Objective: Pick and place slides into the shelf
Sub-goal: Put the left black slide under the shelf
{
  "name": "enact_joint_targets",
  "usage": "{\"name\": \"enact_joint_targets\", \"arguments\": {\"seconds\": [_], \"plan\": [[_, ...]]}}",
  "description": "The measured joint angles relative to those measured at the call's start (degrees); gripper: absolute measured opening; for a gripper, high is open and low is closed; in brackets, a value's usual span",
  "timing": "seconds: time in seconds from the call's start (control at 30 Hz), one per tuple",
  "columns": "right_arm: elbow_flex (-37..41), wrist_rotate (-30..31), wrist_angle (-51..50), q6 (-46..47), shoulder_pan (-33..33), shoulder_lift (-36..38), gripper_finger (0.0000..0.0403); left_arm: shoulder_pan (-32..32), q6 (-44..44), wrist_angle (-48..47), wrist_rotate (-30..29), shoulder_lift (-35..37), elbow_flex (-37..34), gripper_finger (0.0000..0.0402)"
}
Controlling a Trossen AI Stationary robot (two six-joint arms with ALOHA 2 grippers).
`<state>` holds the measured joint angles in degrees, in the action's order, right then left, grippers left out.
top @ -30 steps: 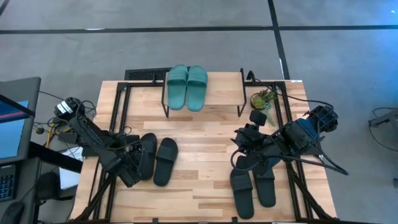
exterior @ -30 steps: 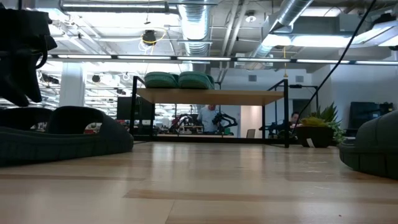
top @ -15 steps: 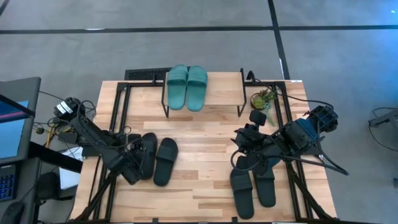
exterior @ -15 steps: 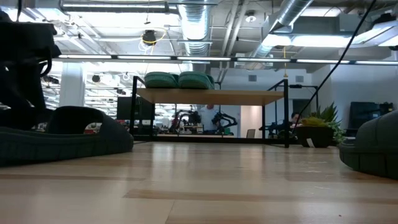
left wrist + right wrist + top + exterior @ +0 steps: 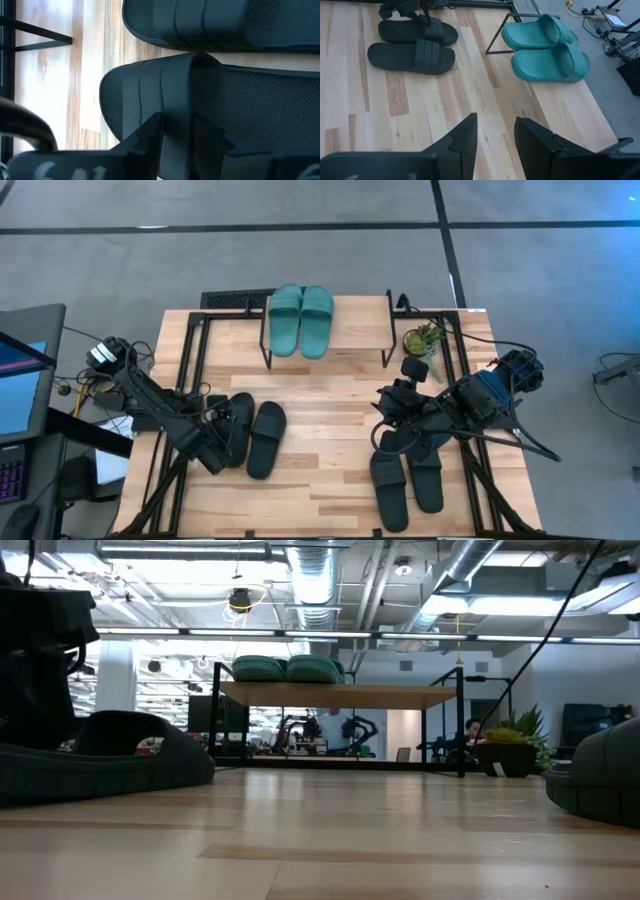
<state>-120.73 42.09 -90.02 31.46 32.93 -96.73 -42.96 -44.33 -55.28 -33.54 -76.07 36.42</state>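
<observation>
Teal-green slides [image 5: 300, 319], black slides [image 5: 265, 439], light wooden shelf [image 5: 355, 330], dark arms

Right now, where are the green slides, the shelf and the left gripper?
green slides [image 5: 300, 319]: high view, on the straps.
shelf [image 5: 360, 328]: high view, bare top board.
left gripper [image 5: 222, 435]: high view, fingertips at a black slide.

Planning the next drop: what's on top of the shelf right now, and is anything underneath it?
The teal-green pair sits side by side on the shelf, toward its left end; the rest of the board is bare. In the low view nothing shows on the table under it.
</observation>
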Motion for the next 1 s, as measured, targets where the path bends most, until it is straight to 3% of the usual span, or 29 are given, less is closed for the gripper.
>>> {"name": "enact_joint_targets", "arguments": {"seconds": [0.27,0.7,1.0], "plan": [[0.0,0.0,0.0,0.0,0.0,0.0,0.0118,0.0,0.4,-0.9,-0.4,0.0,0.6,0.0008],[0.0,0.0,0.0,0.1,0.0,0.0,0.0118,0.0,-3.3,-10.5,-3.1,0.0,5.5,0.0002],[0.0,0.0,0.0,0.0,0.0,0.0,0.0118,0.0,-3.9,-20.0,-7.6,0.0,13.7,0.0001]]}}
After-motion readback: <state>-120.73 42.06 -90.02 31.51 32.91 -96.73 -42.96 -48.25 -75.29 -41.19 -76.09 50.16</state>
